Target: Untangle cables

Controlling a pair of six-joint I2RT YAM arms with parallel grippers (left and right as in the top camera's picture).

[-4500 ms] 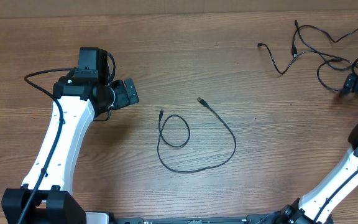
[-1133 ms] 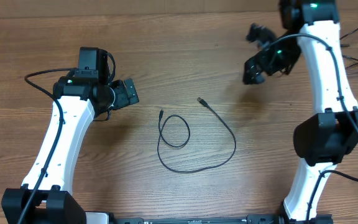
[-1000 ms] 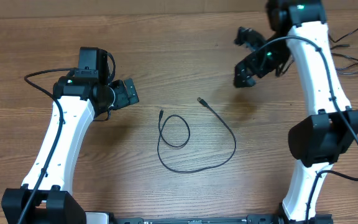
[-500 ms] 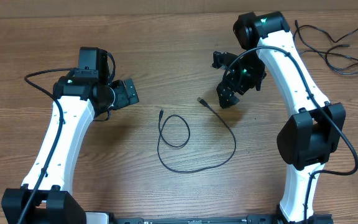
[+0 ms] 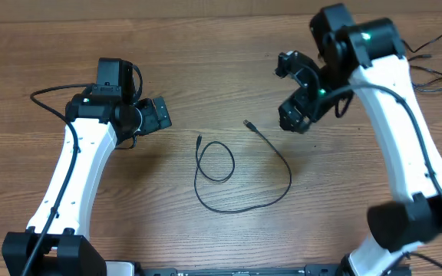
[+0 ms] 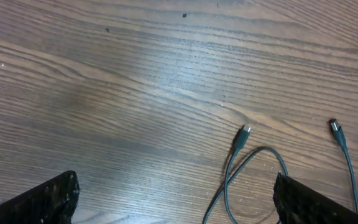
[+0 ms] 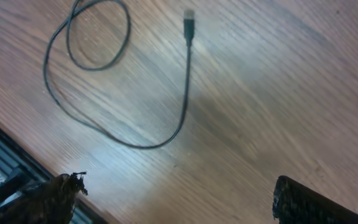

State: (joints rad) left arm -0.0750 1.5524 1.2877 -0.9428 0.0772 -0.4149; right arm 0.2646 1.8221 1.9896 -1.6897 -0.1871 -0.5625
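The looped cable (image 5: 289, 178) lay on the counter (image 5: 206, 46), one plug (image 5: 247, 123) near the right jaws, spread wide and empty; the left jaws, likewise spread, stood farther off.

- The desk (image 5: 221, 46) is warm brown wood, with fine darker grain lines running along its length (a few tiny dark specks show in the left wrist view).
- The cable (image 5: 290, 180) lying mid-desk is black, with pale metal plug tips.
- The cables (image 5: 436, 70) at the far right corner are black too.
- The left arm (image 5: 75, 176) and right arm (image 5: 405, 115) have white shells and black joints.
- The left gripper (image 5: 163, 113) and right gripper (image 5: 288, 90) are black.
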